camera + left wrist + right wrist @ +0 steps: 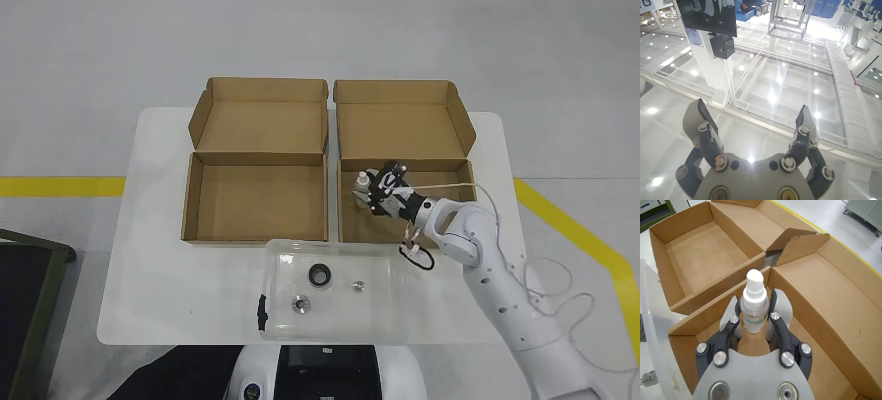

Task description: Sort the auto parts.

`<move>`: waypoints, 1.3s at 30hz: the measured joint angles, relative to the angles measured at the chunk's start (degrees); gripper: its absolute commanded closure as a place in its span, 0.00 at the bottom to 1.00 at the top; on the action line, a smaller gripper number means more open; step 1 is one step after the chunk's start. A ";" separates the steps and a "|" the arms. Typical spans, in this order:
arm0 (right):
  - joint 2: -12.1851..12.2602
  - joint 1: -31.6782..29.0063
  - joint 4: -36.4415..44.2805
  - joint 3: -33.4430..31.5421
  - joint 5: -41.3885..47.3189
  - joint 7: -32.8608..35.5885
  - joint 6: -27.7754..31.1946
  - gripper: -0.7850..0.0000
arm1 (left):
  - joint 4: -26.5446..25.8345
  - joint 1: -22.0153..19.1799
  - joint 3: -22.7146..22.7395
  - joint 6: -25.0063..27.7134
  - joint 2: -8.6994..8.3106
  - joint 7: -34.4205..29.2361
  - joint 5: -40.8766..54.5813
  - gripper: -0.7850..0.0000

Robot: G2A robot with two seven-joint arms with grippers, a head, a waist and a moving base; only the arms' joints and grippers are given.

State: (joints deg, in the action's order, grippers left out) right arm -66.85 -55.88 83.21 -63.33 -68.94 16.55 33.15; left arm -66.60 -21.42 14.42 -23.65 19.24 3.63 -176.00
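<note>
A small clear spray bottle (754, 306) with a white cap is clamped between the fingers of my right gripper (755, 303), which is shut on it. In the top view that bottle (362, 182) and right gripper (376, 190) hang over the far left part of the right cardboard box (455, 165). The left cardboard box (250, 200) holds nothing. A clear plastic tray (335, 250) at the table's front holds a black ring (321, 273), a round metal part (300, 304) and a small bolt (358, 285). My left gripper (751, 115) is open, pointing up at a ceiling.
Both boxes (702, 251) have their lids folded back towards the far side of the white table (150, 250). The tray's wall (647, 306) stands just beside the right box. A yellow floor line (60, 186) runs past the table.
</note>
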 measured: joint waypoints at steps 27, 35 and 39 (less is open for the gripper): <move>2.47 -8.27 21.14 -9.35 -1.98 0.26 4.09 0.00 | 0.00 0.00 0.00 0.00 0.00 0.00 0.00 0.00; 3.34 -13.50 31.39 -11.62 -2.92 1.08 7.00 0.00 | 0.00 0.00 0.00 0.00 0.00 0.00 0.00 0.00; 3.71 -17.40 35.23 -11.58 -3.42 0.90 8.47 0.00 | 0.00 0.00 0.00 0.00 0.00 0.00 0.00 0.00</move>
State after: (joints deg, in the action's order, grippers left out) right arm -63.14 -73.29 118.44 -74.91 -72.37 17.45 41.62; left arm -66.60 -21.42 14.42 -23.65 19.24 3.63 -176.00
